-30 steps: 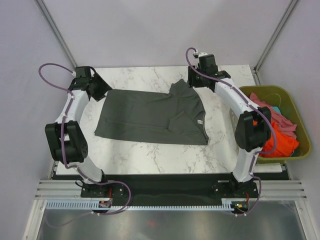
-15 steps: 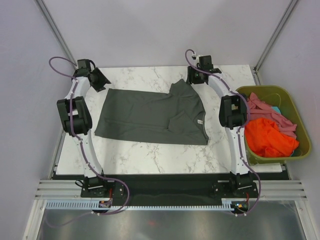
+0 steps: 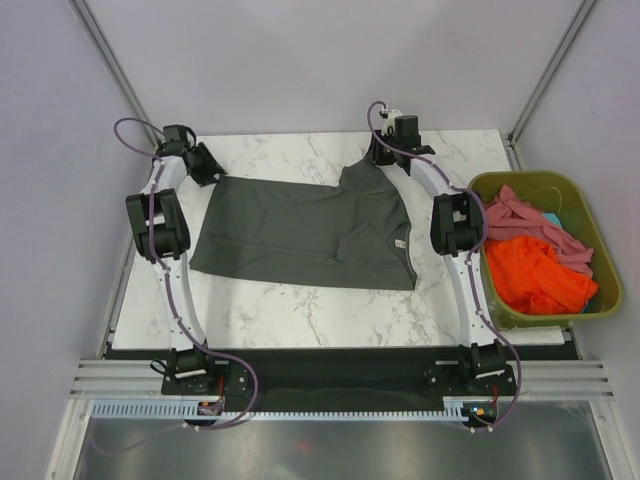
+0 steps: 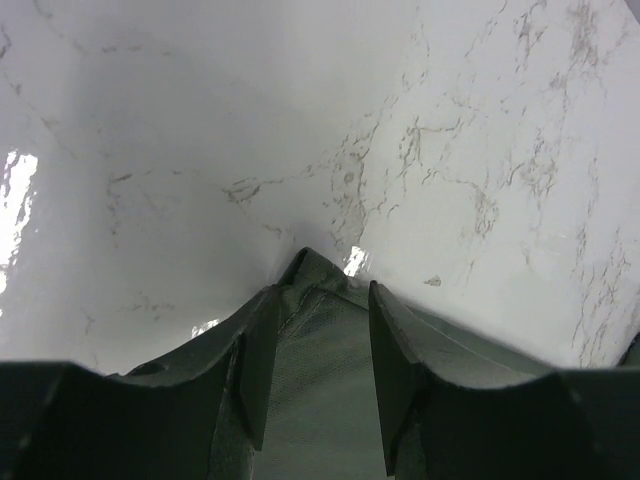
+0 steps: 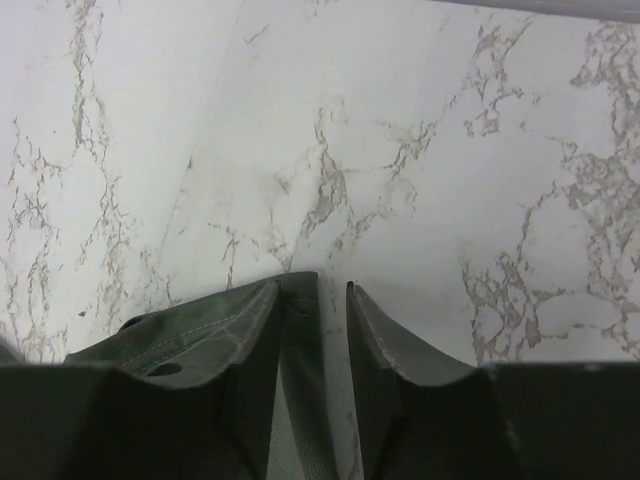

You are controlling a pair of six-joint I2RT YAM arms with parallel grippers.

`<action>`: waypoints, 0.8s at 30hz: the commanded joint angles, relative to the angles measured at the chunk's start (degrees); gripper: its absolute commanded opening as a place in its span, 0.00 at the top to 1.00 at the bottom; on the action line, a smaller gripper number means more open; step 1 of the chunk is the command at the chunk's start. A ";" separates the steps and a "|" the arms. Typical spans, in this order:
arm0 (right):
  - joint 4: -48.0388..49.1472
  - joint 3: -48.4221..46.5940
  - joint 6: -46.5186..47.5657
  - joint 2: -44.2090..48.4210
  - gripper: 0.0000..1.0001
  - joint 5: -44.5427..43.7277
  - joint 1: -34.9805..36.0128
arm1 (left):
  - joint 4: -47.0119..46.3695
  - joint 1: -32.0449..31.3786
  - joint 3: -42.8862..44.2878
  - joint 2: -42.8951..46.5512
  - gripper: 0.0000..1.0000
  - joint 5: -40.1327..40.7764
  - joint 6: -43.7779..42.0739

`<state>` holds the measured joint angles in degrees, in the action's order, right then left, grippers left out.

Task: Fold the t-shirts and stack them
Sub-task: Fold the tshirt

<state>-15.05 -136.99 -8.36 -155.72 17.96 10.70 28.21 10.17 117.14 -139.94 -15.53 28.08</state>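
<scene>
Charcoal grey t-shirt (image 3: 300,230) lies spread flat on the marble counter (image 3: 300,305), collar end toward the right and one sleeve poking out at the far edge. The left tool (image 3: 207,170) sits low at the shirt's far left corner. Seen from its wrist, its two fingers (image 4: 255,350) stand well apart with the cloth corner lying loose between them, not pinched. The right tool (image 3: 377,160) is down at the tip of the far sleeve. Its fingers (image 5: 375,350) are nearer each other but also parted, straddling a hemmed edge with a sliver of bare counter showing beside it. Just beside the counter's right edge, an olive bin (image 3: 560,182) holds an orange t-shirt (image 3: 535,278) and a pink t-shirt (image 3: 530,215), both heaped unfolded.
</scene>
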 commanded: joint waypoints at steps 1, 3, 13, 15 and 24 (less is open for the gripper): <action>1.25 -1.61 -1.13 -2.31 0.62 1.20 0.02 | -0.26 0.20 3.61 -2.70 0.51 -3.88 -3.46; 1.42 -1.62 -0.96 -2.13 0.70 1.12 -0.06 | -0.26 0.20 5.20 -3.76 0.52 -5.21 -3.90; 5.82 -1.35 -1.13 0.68 1.00 0.77 -0.06 | -0.17 0.20 5.21 -2.98 0.86 -6.27 -4.52; 6.69 0.14 -0.87 2.86 1.00 0.59 0.02 | -0.17 0.20 3.89 -1.66 0.90 -4.43 -3.30; 14.69 16.12 0.45 16.48 1.00 0.50 0.46 | -0.26 0.55 -1.83 7.57 0.98 10.43 4.17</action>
<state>-6.87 -124.14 -9.39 -148.22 18.06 10.72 28.56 10.24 114.93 -137.78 -10.35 28.93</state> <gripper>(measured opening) 0.007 0.031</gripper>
